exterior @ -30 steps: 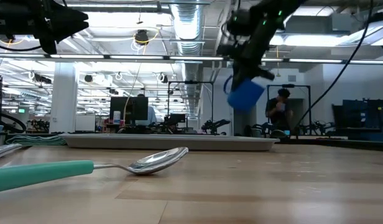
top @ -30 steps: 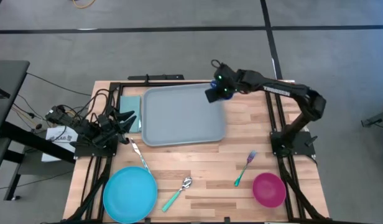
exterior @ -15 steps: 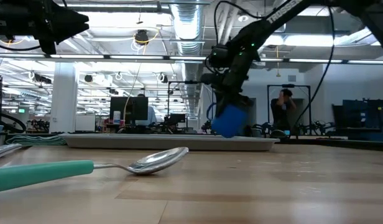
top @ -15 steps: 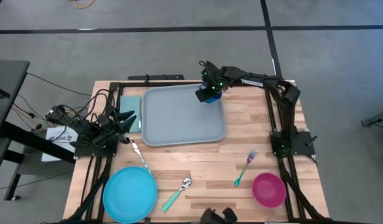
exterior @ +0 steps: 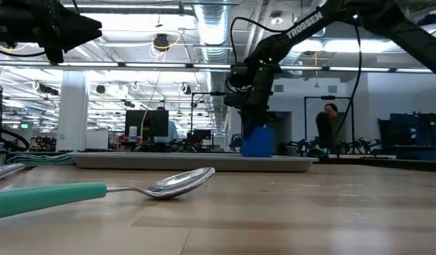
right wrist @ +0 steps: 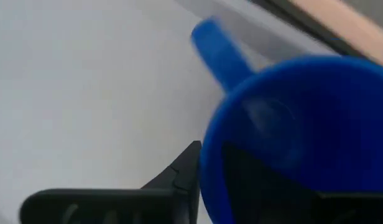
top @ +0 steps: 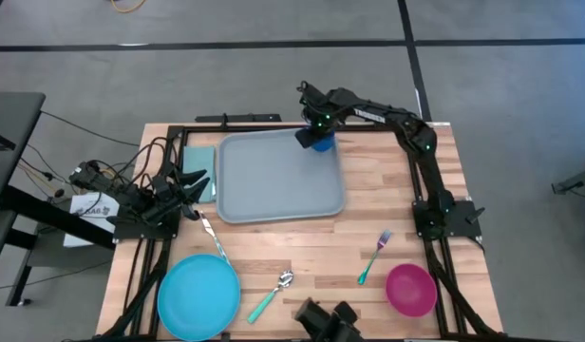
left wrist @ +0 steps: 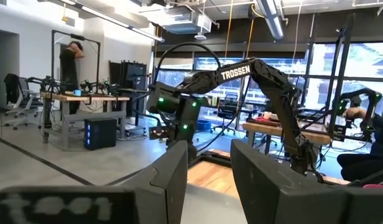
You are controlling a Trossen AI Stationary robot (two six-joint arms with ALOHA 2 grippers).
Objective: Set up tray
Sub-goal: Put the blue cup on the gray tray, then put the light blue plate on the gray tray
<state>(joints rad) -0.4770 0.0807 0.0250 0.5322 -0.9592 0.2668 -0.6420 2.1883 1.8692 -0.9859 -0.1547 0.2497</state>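
Light wood table (top: pixel 302 242) with black frame rails is seen from above on a grey floor with dark tape lines; in the low view an open lab with ceiling ducts, strip lights, benches and monitors sits behind it, and one person (exterior: pixel 324 131) is seen standing at right of centre. One tray (top: pixel 278 178), pale grey-blue, is placed at upper centre of the table in the high view, with one flat teal rectangle (top: pixel 199 168) just beside its left edge. One blue mug (top: pixel 318 142) is seen standing upright on the tray's upper right corner; in the low view it is resting on the tray surface. Right gripper (top: pixel 311 122) is positioned directly over the mug, arm stretched in from the right side of the frame; in the right wrist view one finger is seen just outside the mug's rim, the other is hidden behind the mug, so whether the mug is gripped or released cannot be told. Left gripper (top: pixel 193 180) is parked at left middle, beside the teal rectangle, fingers (left wrist: pixel 173 180) parted with nothing between them. Along the lower part of the frame are counted: one bright blue plate (top: pixel 198 296) lower left, one knife (top: pixel 212 237) above it, one teal-handled spoon (top: pixel 271 294), one teal-handled fork (top: pixel 373 257), one pink bowl (top: pixel 410 289) lower right.
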